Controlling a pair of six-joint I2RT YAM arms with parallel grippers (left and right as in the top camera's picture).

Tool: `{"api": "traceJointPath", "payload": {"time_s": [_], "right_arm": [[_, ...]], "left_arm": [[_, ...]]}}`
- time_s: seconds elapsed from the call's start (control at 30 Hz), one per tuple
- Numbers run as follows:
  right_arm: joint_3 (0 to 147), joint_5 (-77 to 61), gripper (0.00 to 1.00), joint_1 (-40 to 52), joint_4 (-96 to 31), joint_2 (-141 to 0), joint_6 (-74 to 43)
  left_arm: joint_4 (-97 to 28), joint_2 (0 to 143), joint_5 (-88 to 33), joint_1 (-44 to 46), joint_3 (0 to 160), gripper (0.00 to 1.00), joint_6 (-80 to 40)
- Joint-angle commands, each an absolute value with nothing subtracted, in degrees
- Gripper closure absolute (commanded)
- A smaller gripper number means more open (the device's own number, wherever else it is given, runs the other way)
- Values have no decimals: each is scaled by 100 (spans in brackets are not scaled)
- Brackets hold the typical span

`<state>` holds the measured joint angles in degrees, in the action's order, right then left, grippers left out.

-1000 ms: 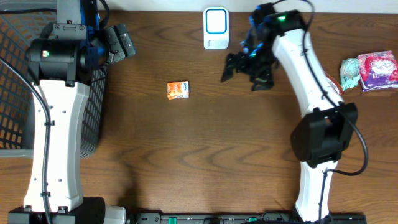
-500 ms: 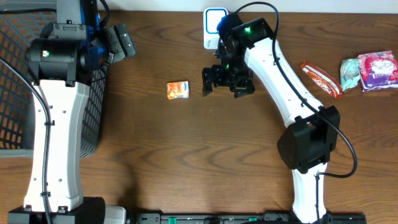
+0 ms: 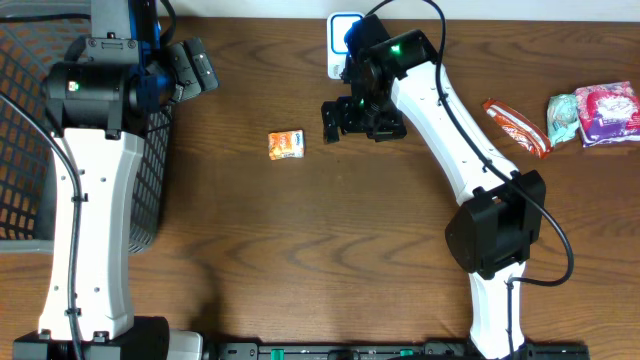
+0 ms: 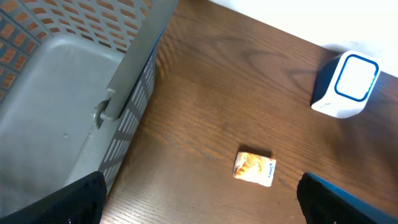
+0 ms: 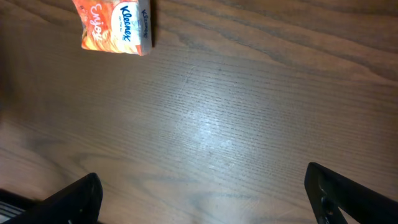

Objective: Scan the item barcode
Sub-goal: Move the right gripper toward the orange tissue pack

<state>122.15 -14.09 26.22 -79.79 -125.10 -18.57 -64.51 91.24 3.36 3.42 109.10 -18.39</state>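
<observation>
My right claw point(image 3: 333, 122) has shifted slightly sideways, wide open and holding nothing; the tissue pack point(image 3: 285, 145) now lies just ahead of it, ready to grab.

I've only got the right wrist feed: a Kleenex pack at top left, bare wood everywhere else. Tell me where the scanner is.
Observer: The white scanner stands at the table's far edge, beyond the tissue pack. Seen from overhead, the right arm partly covers it.
Operator: Give me the left arm's position.
Observer: The left gripper hangs open and holds nothing, beside a mesh basket at the table's left end.
Operator: List whatever else is on the table.
Observer: A red wrapper, a teal pack and a pink pack lie at the right end.
</observation>
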Motion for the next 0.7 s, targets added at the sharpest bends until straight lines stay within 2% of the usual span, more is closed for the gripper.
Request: {"api": "traceJointPath", "payload": {"time_s": [0.0, 0.67], "right_arm": [[12204, -1361, 1, 2668, -7931, -12486, -1752], [12204, -1363, 1, 2672, -7850, -12486, -1752]], "left_arm": [[-6471, 9142, 370, 318, 10930, 2, -1868], [-6471, 9142, 370, 318, 10930, 2, -1868]]}}
